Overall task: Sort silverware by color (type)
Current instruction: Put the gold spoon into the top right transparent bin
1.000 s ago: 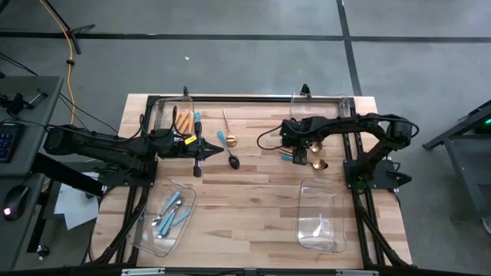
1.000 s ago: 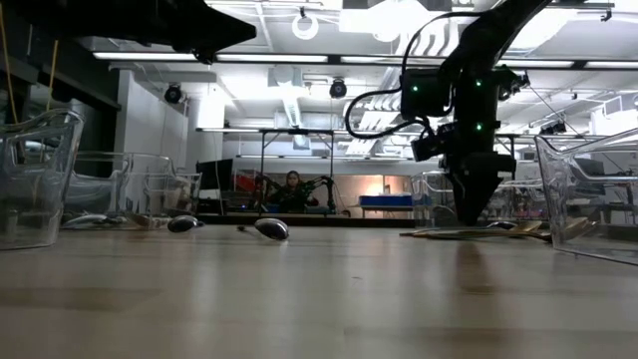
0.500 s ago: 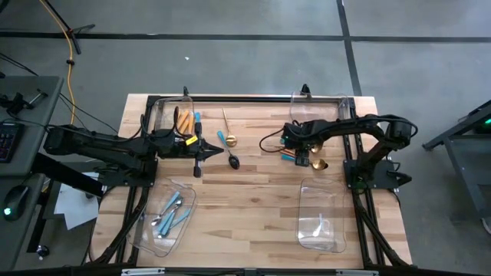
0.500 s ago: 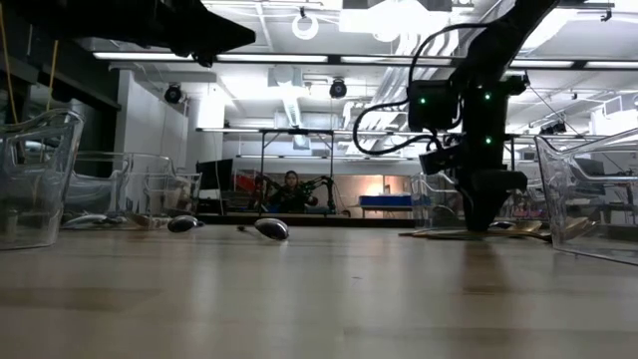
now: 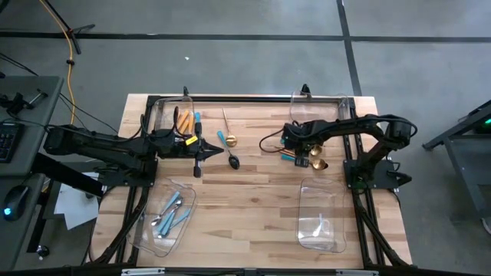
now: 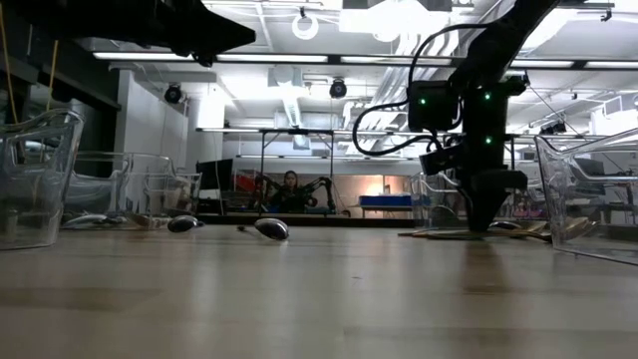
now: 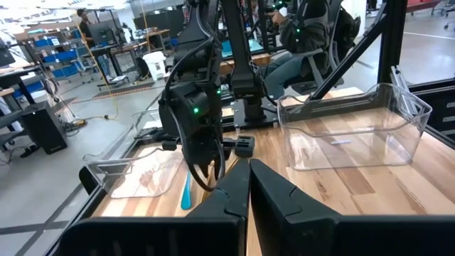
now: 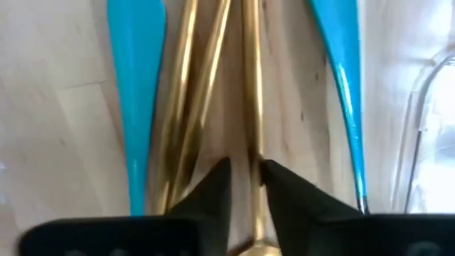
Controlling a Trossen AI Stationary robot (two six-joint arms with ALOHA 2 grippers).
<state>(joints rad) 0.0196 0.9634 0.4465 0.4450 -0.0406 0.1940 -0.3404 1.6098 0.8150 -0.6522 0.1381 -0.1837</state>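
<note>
My right gripper [image 5: 304, 160] stands fingers-down on a cluster of gold and teal-handled silverware [image 5: 314, 153] at the table's right side. Its wrist view shows three gold handles between two teal handles [image 8: 135, 92], lying flat on the wood, with the gripper [image 8: 245, 172] closing around one gold handle. My left gripper [image 5: 215, 152] hovers shut at centre-left, pointing right [image 7: 249, 174]. A teal-handled black spoon [image 5: 231, 157] and a gold spoon [image 5: 228, 129] lie just beyond it. Orange-handled pieces [image 5: 182, 119] lie in the far-left bin, light-blue ones [image 5: 170, 213] in the near-left bin. My right gripper is closing on one gold handle [image 8: 250, 146] between its two fingers, coming from above and pointing down, with the fingers across the handle. The handle lies flat on the table beside the other two gold handles. The low view shows the fingertips [image 6: 478, 225] down at the tabletop.
Clear plastic bins stand at all corners: far left [image 5: 157, 115], near left [image 5: 146, 230], far right [image 5: 322, 103] and near right [image 5: 318, 218], which holds nothing. Bare wood lies in the middle [image 5: 245, 199]. A person sits in the room beyond [image 6: 291, 184].
My right gripper has shifted a little toward the table's right edge over the gold cluster, then kept still for the last half second. The left arm and the silverware have not moved.
</note>
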